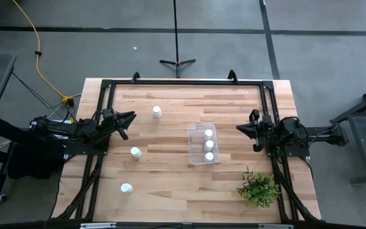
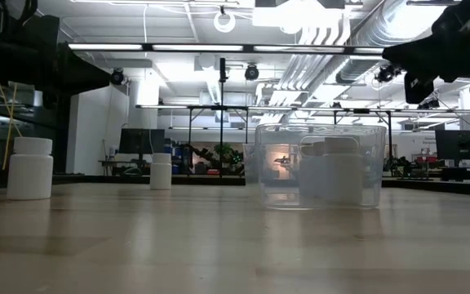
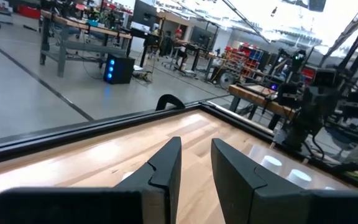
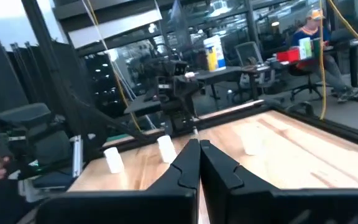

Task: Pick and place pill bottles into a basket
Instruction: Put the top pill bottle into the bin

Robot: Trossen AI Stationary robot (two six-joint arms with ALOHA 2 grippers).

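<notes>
On the tabletop [image 1: 170, 184], three pill bottles [image 1: 135, 152] stand upright, loose | nearest lies at 3 o'clock from your left gripper [image 1: 129, 117], fingers slightly parted | basket [image 1: 194, 155] apparently holds three | right gripper [image 1: 241, 128] clenched, idle.

Clear plastic basket [image 1: 193, 141] mid-table, three white capped bottles [image 1: 208, 145] upright in a row inside, three more bottles [image 1: 135, 152] standing scattered well to its left

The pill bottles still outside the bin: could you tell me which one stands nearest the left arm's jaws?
The pill bottle at the table's far side, just beyond the left gripper; the other two stand farther away.
</notes>
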